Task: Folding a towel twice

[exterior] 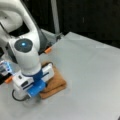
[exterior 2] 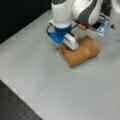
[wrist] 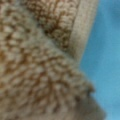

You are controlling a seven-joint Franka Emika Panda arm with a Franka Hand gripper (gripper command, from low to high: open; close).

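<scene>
The towel [exterior: 55, 83] lies as a small thick bundle of stacked layers on the grey worktop [exterior: 90, 75] — near the worktop's edge on the robot's base side, in both front views. In a front view the bundle [exterior 2: 82, 51] shows a rounded fold along its top-right side and layered edges facing the bottom-left. From its compact size, at least one fold looks done; whether both are done I cannot judge.

The gripper [exterior: 37, 93] is down low at the towel's end, directly over or against the cloth; the wrist body hides the fingertips in both front views [exterior 2: 62, 43]. Jaw state: cannot tell — fingers never visible. The wrist view is filled with terry pile [wrist: 37, 70] and a pale hem band [wrist: 83, 32], so the camera sits almost on the fabric.

Risks, as judgement:
- If the fingers are caught in the loops, a lift could drag the top layer and open the fold.
- The bundle is thick and springy; layers may slide out of line, since nothing pins them.
- Pressing low on the cloth could shove the whole bundle across the smooth worktop.

Surroundings: orange tabs [exterior: 48, 50] sit at the worktop's edge by the robot base, near the towel but apart from it. A dark perforated board [exterior 2: 15, 105] borders the worktop's bottom-left corner in a front view. Nothing stands between gripper and towel.
</scene>
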